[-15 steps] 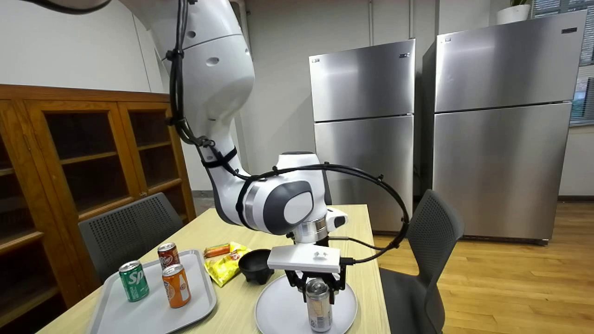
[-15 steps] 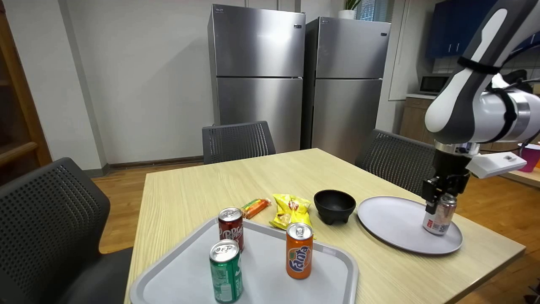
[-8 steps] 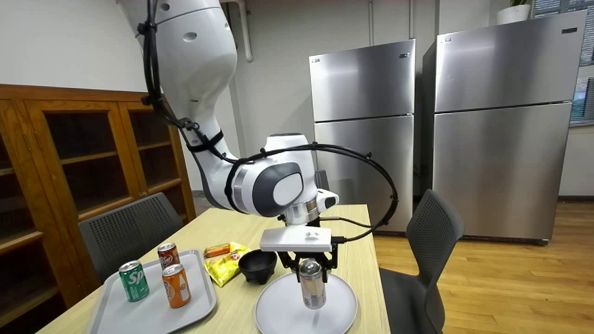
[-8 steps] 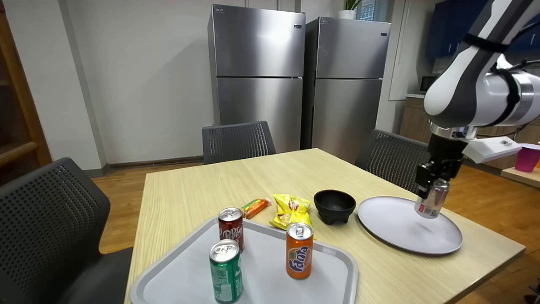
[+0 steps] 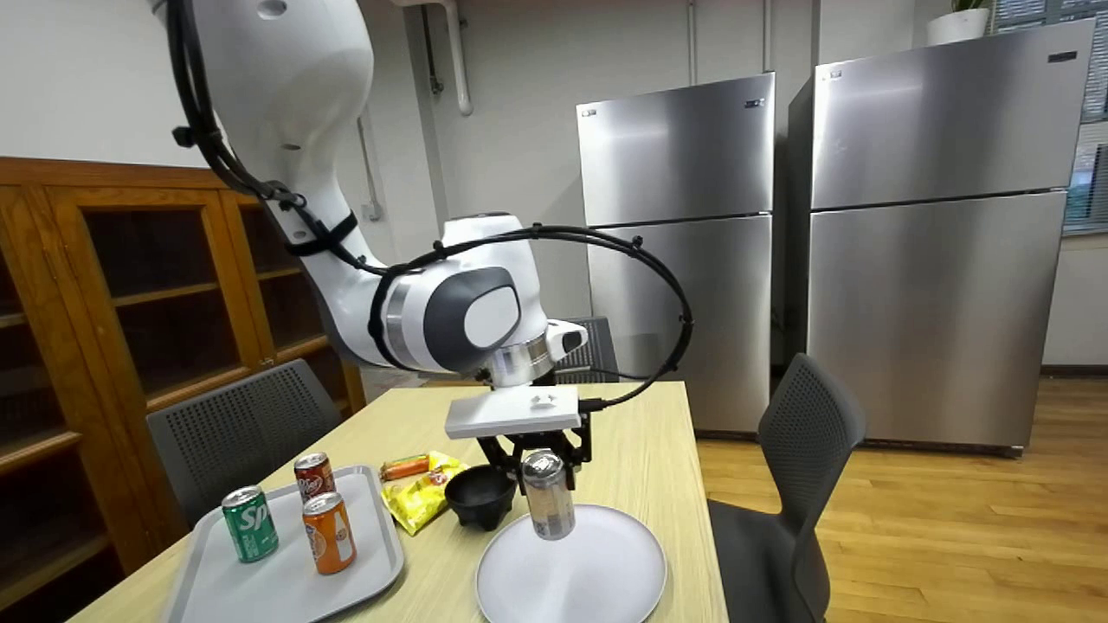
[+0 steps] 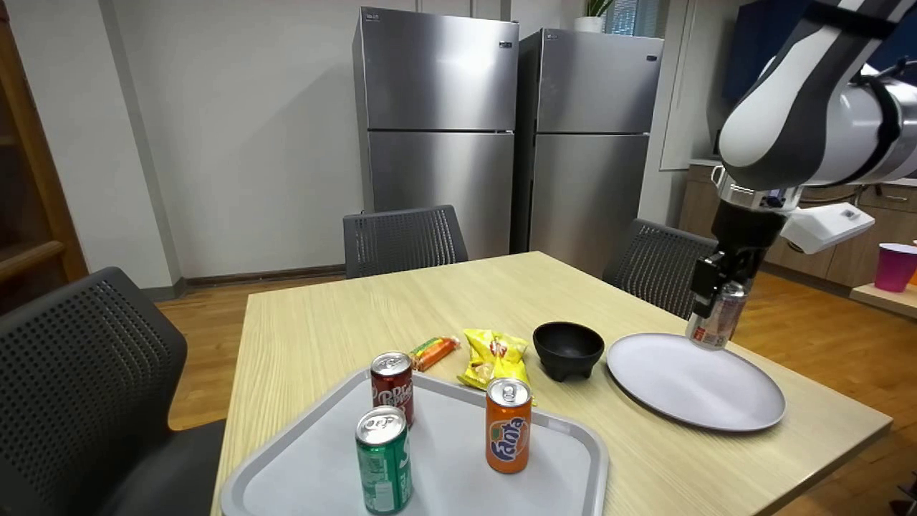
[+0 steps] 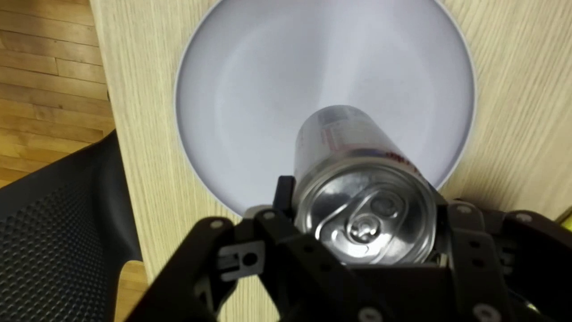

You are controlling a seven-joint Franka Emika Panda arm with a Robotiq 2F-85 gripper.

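Got a silvery can [image 7: 362, 185] clamped in the gripper [image 5: 547, 483], just right of center in the wrist view and held up over the plate [image 7: 277, 80]. Can't read its label, just blurry red print. Can't see the bit of plate behind it. Only get part of the arm [image 5: 277, 78], cut off at upper left in an exterior view. Same for the tray [image 6: 455, 451], cut off along the bottom in both exterior views. Can't see all of the dark red can [image 6: 392, 385] behind the green can [image 6: 383, 464], or the yellow bag [image 6: 494, 355] behind the orange can [image 6: 509, 430].

Edge-wise, can see the table [image 7: 143, 112] end close by the plate's left in the wrist view, with a chair [image 7: 62, 250] cut off at lower left, crowding that edge. Can't judge the gap to the black bowl [image 5: 479, 497], just left of the gripper in an exterior view. Looks roomiest over the upper part of the table in both exterior views.
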